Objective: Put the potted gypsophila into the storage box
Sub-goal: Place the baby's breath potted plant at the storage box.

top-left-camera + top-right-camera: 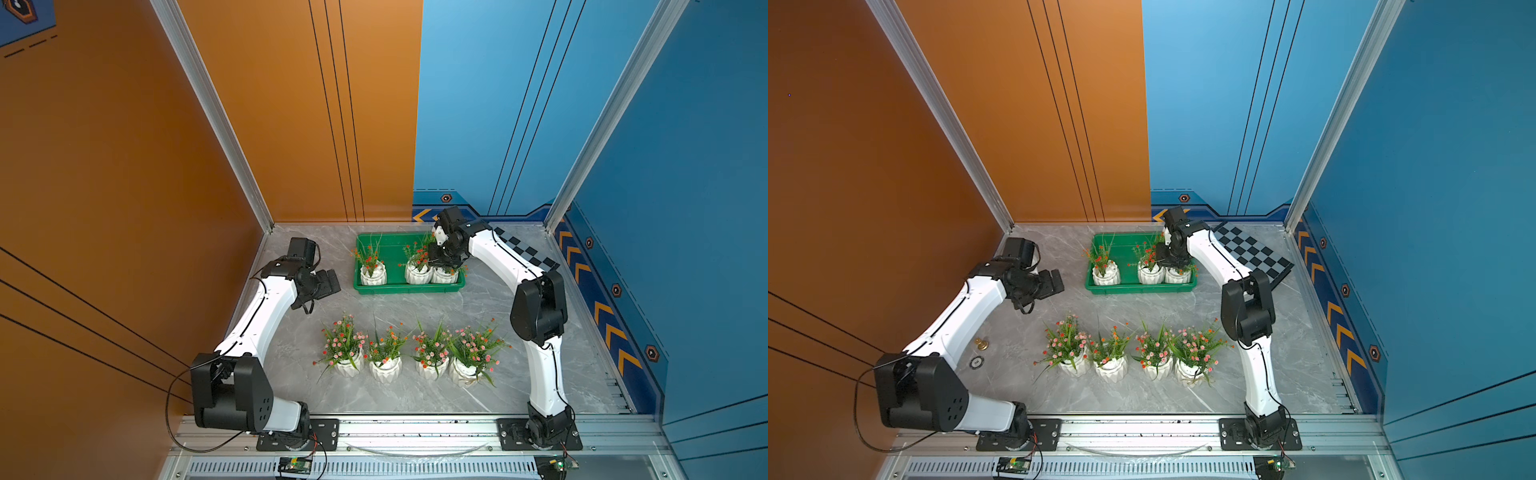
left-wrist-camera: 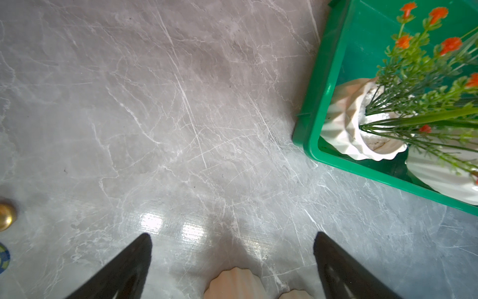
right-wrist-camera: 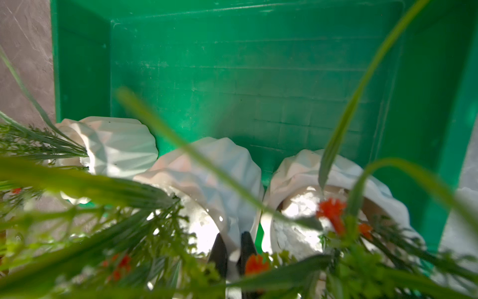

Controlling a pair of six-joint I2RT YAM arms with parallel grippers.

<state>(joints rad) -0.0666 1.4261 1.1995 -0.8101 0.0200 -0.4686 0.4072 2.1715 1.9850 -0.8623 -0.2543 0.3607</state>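
Now: grey marbled surface point(image 1: 478, 316), orange wall point(image 1: 291, 104) and blue wall point(image 1: 478, 104) beyond fingers. Left fingers point(image 1: 330, 282) apart above bare surface. Right fingers point(image 3: 243, 246) clamped on potted gypsophila point(image 3: 207, 165) rim inside storage box point(image 1: 407, 288); four other pots point(image 1: 385, 368) well apart from both.

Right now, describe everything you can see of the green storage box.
The storage box is a shallow rectangular tray, bright green and plastic-looking, with low flared walls and a rolled rim. It lies flat on the marble table, towards the back. Three potted gypsophila stand inside along its near wall; the floor behind them is bare. The right gripper, shut on the middle pot at its rim, reaches in.
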